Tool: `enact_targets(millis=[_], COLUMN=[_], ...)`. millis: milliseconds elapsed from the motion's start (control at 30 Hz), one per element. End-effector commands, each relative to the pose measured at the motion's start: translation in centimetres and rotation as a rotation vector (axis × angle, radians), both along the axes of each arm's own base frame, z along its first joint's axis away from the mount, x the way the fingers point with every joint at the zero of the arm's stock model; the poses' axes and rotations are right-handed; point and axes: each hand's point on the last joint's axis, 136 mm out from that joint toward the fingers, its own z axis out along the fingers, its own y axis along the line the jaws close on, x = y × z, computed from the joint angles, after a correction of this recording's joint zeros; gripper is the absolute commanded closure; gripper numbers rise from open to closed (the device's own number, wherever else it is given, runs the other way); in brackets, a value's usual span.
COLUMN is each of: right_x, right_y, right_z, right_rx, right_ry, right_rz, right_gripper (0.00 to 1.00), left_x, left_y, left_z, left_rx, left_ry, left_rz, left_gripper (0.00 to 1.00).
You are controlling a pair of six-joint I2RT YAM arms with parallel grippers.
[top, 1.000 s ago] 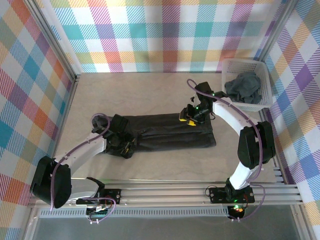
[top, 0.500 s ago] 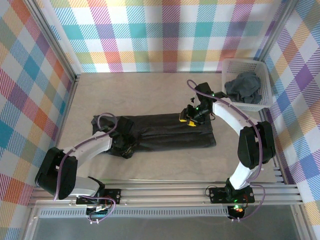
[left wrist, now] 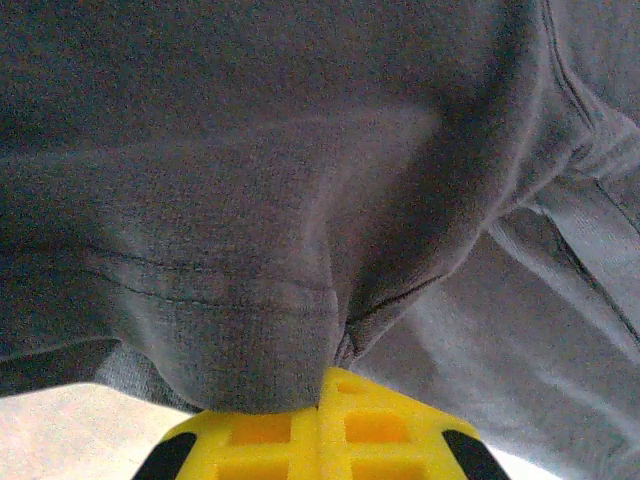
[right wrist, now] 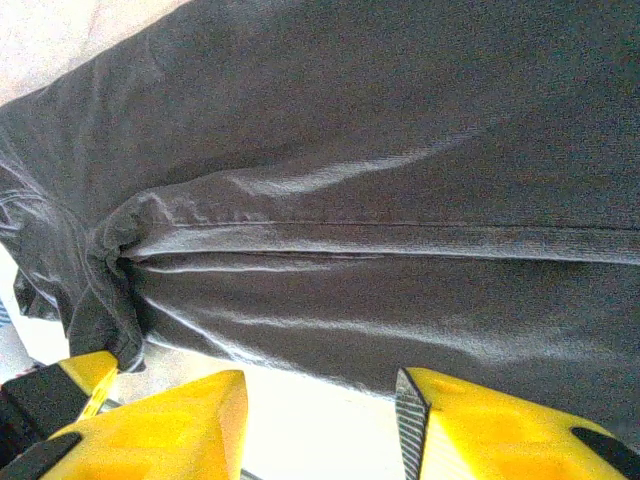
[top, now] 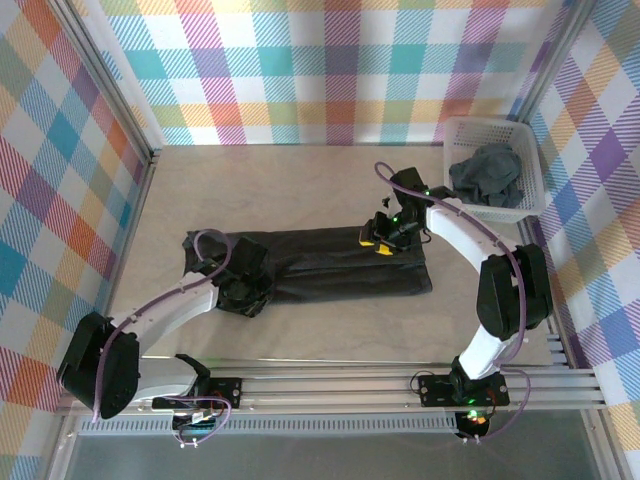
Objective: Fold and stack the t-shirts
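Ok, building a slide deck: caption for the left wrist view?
Yellow-tipped left gripper shut on a bunched fold of the dark grey cloth t-shirt.

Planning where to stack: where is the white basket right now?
Top view: the white basket stands in the far right corner of the table, a crumpled dark shirt inside, beyond and right of the right pincer.

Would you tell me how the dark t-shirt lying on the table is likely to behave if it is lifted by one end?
Probably floppy: the t-shirt bunches into soft wrinkles where the left gripper pinches it, so it should drape and sag. Likely light, being thin cloth. Its folded layers may slide apart when lifted.
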Motion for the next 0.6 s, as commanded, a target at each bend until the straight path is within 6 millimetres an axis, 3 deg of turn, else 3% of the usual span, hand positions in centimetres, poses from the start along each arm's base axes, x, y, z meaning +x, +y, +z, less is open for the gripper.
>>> enact_targets(millis=[0, 67, 100, 200, 233, 433, 567], right_x=[-0.6, -0.6, -0.6, -0.6, -0.6, 0.1, 0.5], right_y=[0.4, 0.4, 0.4, 0.4, 0.5, 0.9, 1.6], right_z=[1.2, 1.0, 0.9, 0.7, 0.7, 1.0, 1.1], right_rx=[0.033, 0.034, 0.034, 0.035, 0.035, 0.046, 0.058], right_ry=[-0.016, -0.012, -0.011, -0.006, -0.005, -0.012, -0.013], right_rz=[0.004, 0.003, 0.003, 0.004, 0.004, 0.008, 0.021], right_gripper=[0.55, 0.56, 0.55, 0.56, 0.55, 0.56, 0.56], left_x=[-1.8, -2.6, -2.9, -3.9, -4.1, -2.8, -1.2], left_y=[-0.5, -0.8, -1.1, -0.8, -0.4, 3.9, 6.3], left_z=[-0.7, -1.4, -1.7, -2.0, -1.5, 3.4, 2.3], left_rx=[-0.024, -0.043, -0.059, -0.054, -0.029, 0.076, 0.061], left_ry=[0.055, 0.079, 0.087, 0.123, 0.121, -0.033, -0.017], left_rz=[-0.002, -0.009, -0.012, -0.030, -0.037, 0.040, 0.143], left_gripper=[1.00, 0.99, 0.94, 0.63, 0.59, 0.62, 0.68])
